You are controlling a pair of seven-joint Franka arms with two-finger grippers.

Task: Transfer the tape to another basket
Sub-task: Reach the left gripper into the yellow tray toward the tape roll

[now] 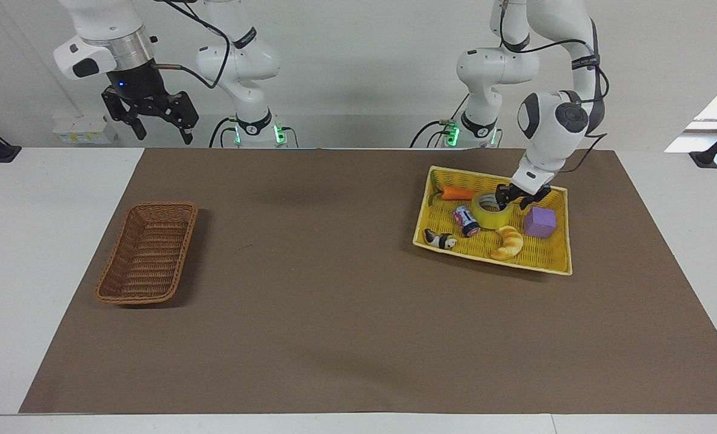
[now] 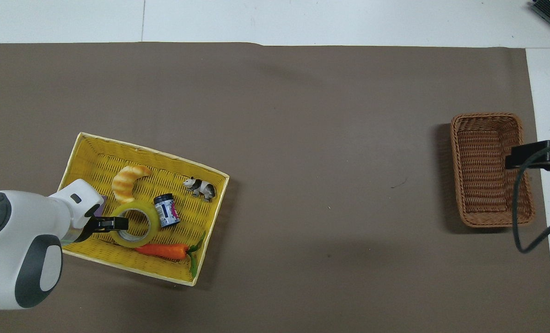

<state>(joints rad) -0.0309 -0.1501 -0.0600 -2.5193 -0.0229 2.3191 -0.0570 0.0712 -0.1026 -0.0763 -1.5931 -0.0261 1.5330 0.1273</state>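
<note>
I have the left gripper (image 1: 514,199) low in the yellow tray (image 1: 556,263), its jaws spread astride the wall of the tape (image 1: 491,210), one finger in the core. The roll lies flat between the carrot (image 1: 458,193) and the croissant (image 1: 508,242). The right gripper (image 1: 152,119) waits aloft, jaws spread, above the surface near the wicker basket (image 1: 147,253).

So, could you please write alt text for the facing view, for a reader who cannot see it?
The left gripper is down at the rim of the tape, which lies in a yellow tray among small toys. The brown wicker basket sits toward the right arm's end of the table, and the right gripper waits, open, raised above the table's edge.
</note>
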